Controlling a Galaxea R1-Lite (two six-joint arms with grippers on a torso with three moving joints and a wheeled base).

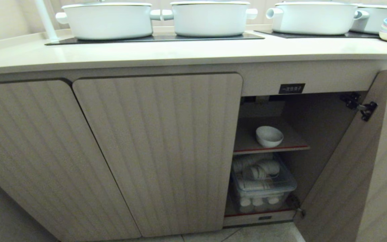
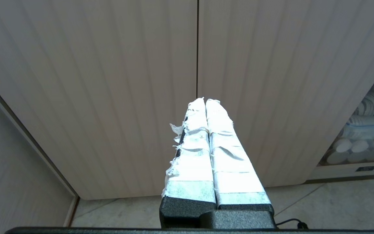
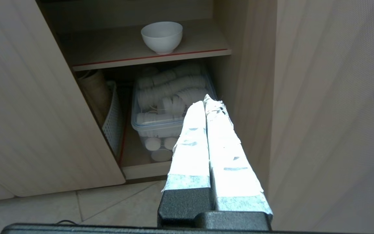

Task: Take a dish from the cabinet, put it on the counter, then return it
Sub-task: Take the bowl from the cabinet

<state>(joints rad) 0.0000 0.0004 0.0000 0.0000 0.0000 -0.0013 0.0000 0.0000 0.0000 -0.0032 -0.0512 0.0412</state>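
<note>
The cabinet [image 1: 156,151] stands with its right-hand door [image 1: 364,174] swung wide, and there's the dish [image 1: 269,136], sitting upright on the red-edged upper shelf [image 1: 294,143] near its front edge, at about three o'clock from the middle of the head view. Below it, at six o'clock from the dish, a clear lidded bin [image 1: 264,188] packed with white lids and cups. The right gripper [image 3: 208,100] hovers outside the opening, jaws pressed together, holding nothing, pointing at that bin. The left gripper [image 2: 205,101] faces the closed doors, jaws likewise pressed together. Up on the counter [image 1: 180,52], white pots [image 1: 108,20] rest on the black cooktop [image 1: 153,38].
</note>
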